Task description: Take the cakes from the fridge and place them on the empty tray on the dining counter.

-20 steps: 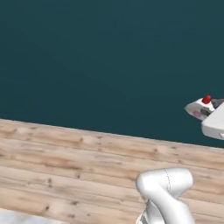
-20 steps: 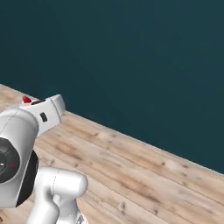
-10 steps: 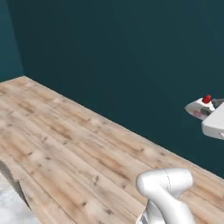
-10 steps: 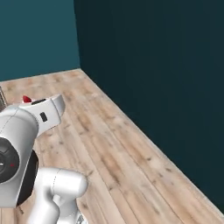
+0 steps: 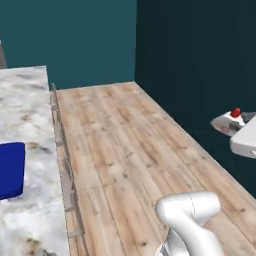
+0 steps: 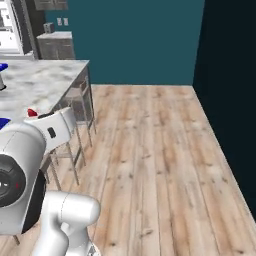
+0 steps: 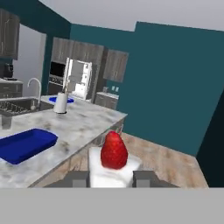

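Gripper [image 7: 111, 178] carries the white cake wedge [image 7: 114, 168] with its red strawberry top, the fingers [image 7: 145, 178] pinching it on both sides. Cake is held in the air above the wood floor [image 5: 130, 150], near the counter's edge. Blue tray [image 7: 25, 144] lies on the marble dining counter [image 7: 83, 122], to the left of the cake and apart from it. Fridge [image 7: 78, 79] stands open at the far wall.
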Controlling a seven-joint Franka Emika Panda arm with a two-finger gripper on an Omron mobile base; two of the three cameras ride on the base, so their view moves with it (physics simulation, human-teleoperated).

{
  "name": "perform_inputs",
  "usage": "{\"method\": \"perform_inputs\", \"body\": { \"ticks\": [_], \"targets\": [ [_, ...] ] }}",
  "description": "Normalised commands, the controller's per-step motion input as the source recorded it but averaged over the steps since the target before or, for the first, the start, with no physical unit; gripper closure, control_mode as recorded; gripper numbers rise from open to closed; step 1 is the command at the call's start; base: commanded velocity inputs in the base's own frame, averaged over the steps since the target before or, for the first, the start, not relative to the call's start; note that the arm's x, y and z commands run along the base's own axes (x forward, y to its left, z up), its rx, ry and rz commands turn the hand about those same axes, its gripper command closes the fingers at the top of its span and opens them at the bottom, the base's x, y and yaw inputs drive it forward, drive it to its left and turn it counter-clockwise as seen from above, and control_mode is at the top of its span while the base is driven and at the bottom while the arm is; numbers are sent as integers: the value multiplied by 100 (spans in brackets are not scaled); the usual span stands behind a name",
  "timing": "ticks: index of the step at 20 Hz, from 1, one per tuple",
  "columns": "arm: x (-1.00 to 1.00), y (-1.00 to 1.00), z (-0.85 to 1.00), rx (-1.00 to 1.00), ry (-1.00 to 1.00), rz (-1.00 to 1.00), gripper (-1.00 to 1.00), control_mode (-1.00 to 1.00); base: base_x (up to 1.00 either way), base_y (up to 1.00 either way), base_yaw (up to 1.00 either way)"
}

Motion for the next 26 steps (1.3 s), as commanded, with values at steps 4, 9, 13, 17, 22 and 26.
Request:
{"method": "perform_inputs", "body": {
  "ticks": [4,9,13,17,22,26],
  "targets": [
    [0,0,0,0,0,0,100,100,43,0,75],
    [0,0,0,0,0,0,100,100,47,-6,74],
    [0,0,0,0,0,0,100,100,45,-44,68],
    [0,0,0,0,0,0,100,100,39,-68,66],
    [0,0,0,0,0,0,100,100,34,-82,62],
    [0,0,0,0,0,0,100,100,37,-79,59]
  ]
}}
